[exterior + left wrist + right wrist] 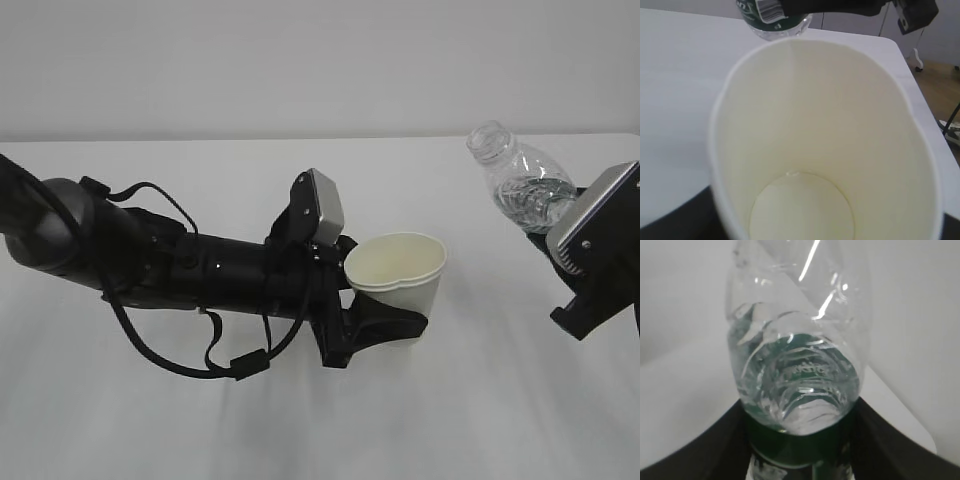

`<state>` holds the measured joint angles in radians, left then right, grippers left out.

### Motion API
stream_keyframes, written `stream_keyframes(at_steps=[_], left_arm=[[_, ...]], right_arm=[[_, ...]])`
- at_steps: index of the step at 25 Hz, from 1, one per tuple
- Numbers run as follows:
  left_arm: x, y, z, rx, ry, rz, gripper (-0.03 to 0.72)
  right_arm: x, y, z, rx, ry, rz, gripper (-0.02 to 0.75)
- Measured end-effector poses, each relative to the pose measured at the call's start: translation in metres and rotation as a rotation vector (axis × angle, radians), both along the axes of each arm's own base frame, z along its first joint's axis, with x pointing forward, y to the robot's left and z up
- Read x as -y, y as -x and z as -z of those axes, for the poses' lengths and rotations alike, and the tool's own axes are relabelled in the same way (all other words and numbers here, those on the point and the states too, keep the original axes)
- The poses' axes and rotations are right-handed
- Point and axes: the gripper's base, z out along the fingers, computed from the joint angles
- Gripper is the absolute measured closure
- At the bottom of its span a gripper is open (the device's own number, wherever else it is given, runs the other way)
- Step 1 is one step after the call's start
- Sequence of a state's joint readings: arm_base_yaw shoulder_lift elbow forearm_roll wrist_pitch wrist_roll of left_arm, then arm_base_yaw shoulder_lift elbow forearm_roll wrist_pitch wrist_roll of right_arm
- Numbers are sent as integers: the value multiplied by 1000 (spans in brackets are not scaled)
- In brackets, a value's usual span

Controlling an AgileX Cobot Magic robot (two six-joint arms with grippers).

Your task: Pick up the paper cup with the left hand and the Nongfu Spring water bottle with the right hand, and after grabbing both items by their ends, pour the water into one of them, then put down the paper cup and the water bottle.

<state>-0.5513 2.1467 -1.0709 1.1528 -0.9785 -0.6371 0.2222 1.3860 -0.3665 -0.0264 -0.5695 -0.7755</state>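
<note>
My left gripper (388, 322) is shut on the lower part of the white paper cup (397, 280), which stands upright with its rim squeezed out of round. In the left wrist view the cup's cream inside (830, 130) fills the frame, with a small glint at the edge of its floor. At the right, my right gripper (556, 236) is shut on the base end of the Nongfu Spring water bottle (522, 185). The bottle tilts with its open mouth up and to the left, apart from the cup. Clear water (800, 385) sits in the bottle above the green label (800, 447).
The white table (200, 420) stretches under both arms, with a pale wall behind it. The left arm's cables (190, 365) loop low over the tabletop. The table's right edge and a strip of floor (940, 95) show in the left wrist view.
</note>
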Motion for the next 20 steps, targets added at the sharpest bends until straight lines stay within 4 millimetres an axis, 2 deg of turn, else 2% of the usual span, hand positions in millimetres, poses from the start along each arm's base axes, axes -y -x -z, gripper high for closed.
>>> stream_keyframes(at_steps=[7, 20], left_arm=[[19, 8, -3, 29, -23, 35, 225], [19, 1, -2, 35, -61, -20, 225]], right_arm=[[0, 0, 0, 14, 57, -21, 328], [0, 0, 0, 53, 219, -84, 330]])
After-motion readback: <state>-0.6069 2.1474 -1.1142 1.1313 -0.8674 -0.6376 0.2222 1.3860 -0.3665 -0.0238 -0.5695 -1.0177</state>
